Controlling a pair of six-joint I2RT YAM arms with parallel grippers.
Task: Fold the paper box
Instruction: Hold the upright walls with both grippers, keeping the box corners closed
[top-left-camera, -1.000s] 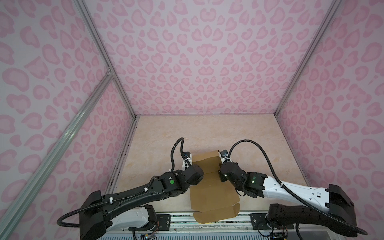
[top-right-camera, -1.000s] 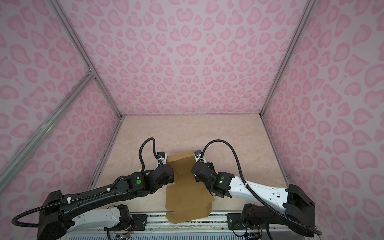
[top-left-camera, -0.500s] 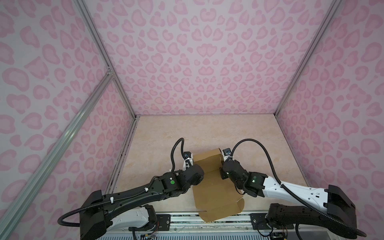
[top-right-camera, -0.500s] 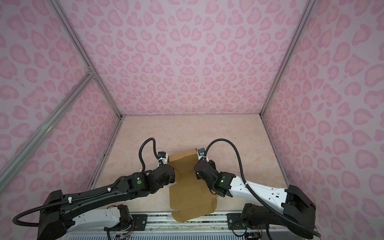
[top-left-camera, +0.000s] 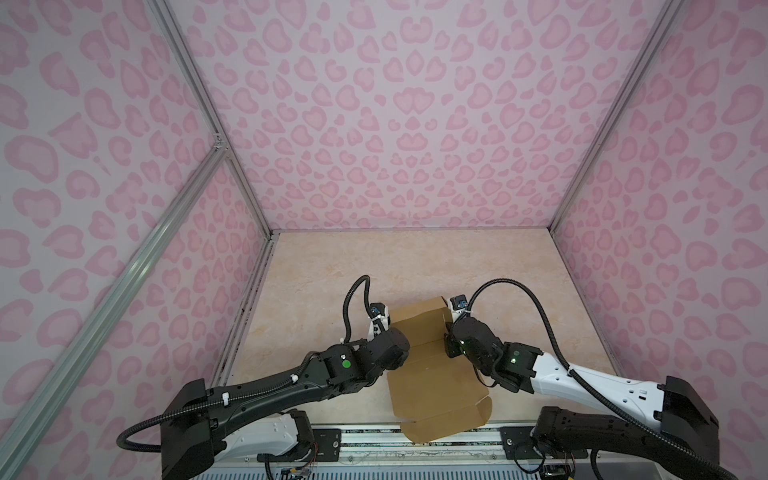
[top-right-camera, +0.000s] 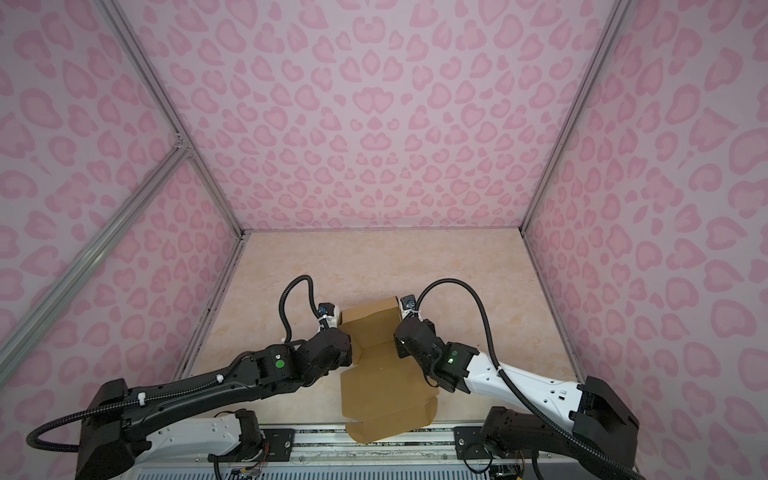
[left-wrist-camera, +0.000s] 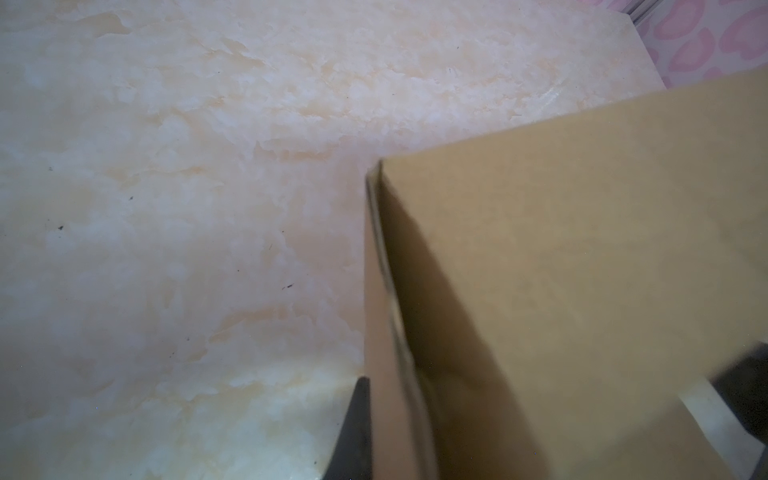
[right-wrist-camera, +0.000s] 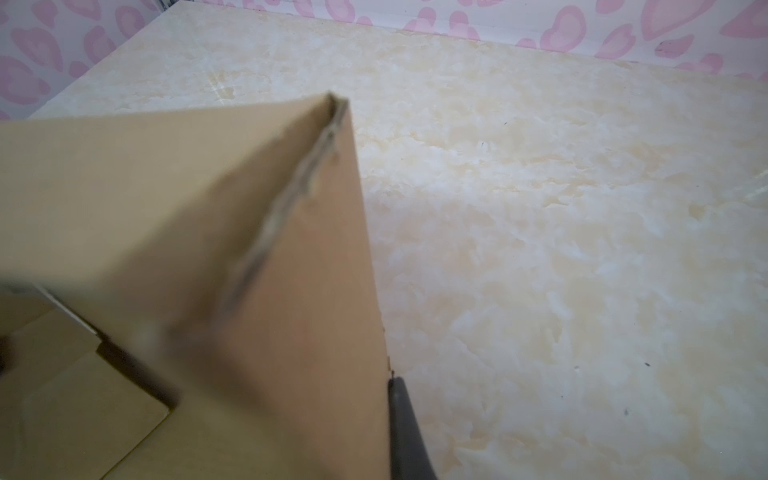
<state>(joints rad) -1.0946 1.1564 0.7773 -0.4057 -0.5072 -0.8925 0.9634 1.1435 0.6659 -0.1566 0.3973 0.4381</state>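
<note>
the paper box (top-left-camera: 432, 374) is only partly formed: its far panels stand up while the near flaps lie flat, overhanging the bench's (top-left-camera: 415, 257) near edge at mid-width. the left gripper (left-wrist-camera: 365, 432) and right gripper (right-wrist-camera: 399, 432) flank it, each pinched shut on a raised side wall.

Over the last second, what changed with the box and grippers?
The right gripper shut on the box at its right flap, and the box slid slightly to the right. The left gripper stayed shut on the left flap.
</note>
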